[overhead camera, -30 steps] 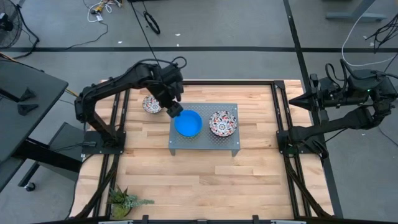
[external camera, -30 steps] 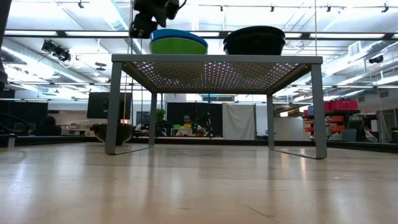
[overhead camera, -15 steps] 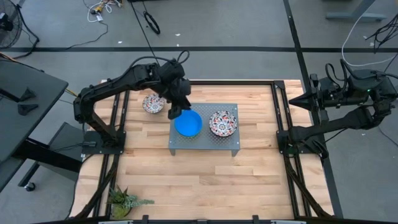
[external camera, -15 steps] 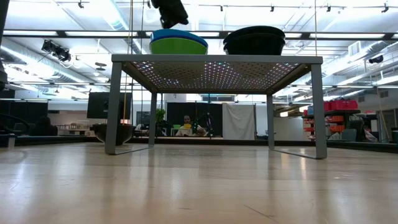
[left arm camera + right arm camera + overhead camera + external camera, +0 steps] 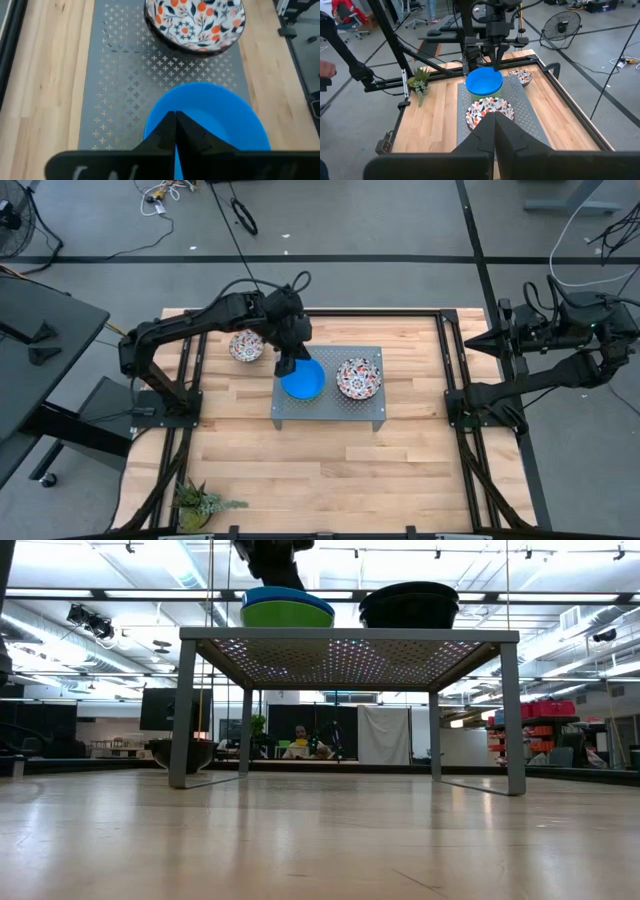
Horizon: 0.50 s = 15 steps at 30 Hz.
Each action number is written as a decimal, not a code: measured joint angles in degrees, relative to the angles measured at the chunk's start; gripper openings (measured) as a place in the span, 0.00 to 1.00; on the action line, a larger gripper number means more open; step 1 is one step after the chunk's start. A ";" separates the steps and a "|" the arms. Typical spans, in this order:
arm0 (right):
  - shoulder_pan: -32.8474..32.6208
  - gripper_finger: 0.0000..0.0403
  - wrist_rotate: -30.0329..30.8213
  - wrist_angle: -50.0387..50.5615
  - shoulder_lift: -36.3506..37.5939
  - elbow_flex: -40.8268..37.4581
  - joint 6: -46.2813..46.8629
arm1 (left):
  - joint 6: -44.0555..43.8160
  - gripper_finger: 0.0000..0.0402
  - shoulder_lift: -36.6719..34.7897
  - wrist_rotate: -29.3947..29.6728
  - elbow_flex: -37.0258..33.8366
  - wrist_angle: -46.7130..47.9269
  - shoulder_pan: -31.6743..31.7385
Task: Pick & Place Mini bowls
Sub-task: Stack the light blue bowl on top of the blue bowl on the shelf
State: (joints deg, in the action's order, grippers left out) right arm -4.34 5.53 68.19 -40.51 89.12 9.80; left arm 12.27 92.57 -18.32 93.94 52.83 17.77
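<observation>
Two mini bowl stacks [image 5: 303,379] [image 5: 359,378] sit side by side on the perforated metal tray [image 5: 328,410], mid-table. A lone mini bowl [image 5: 245,346] rests on the table [image 5: 320,470] left of the tray. A potted plant [image 5: 200,502] stands at the table's near-left corner.

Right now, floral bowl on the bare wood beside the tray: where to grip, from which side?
Pinch the rim of the floral bowl from straight above, one finger inside the wall. It sits upright, mouth up, apart from the tray. The left gripper, shut above the bright blue bowl, looks nearest.
</observation>
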 joint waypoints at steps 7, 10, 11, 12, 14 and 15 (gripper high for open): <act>0.00 0.02 0.01 -0.01 -0.02 0.00 0.00 | 2.41 0.02 -1.55 -3.59 -2.99 -0.25 -0.01; -0.01 0.02 0.00 -0.01 -0.02 0.00 0.00 | 2.50 0.01 -3.38 -3.55 -4.50 -0.14 -0.01; 0.00 0.02 0.01 0.00 -0.01 0.00 0.00 | 2.43 0.01 -3.74 -3.52 -4.89 -0.27 0.01; 0.00 0.02 -0.01 -0.01 -0.02 0.00 0.00 | 2.33 0.01 -4.23 -3.42 -5.37 -0.40 0.01; -0.01 0.02 0.00 -0.01 -0.02 0.00 0.00 | 1.91 0.01 -5.19 -3.39 -5.95 -0.24 0.01; 0.00 0.02 0.00 -0.01 -0.01 0.00 0.00 | 1.72 0.01 -5.85 -3.39 -6.34 -0.60 0.01</act>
State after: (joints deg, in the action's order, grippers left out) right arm -4.34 5.53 68.18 -40.52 89.12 9.80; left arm 13.99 86.72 -21.71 87.60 52.23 17.78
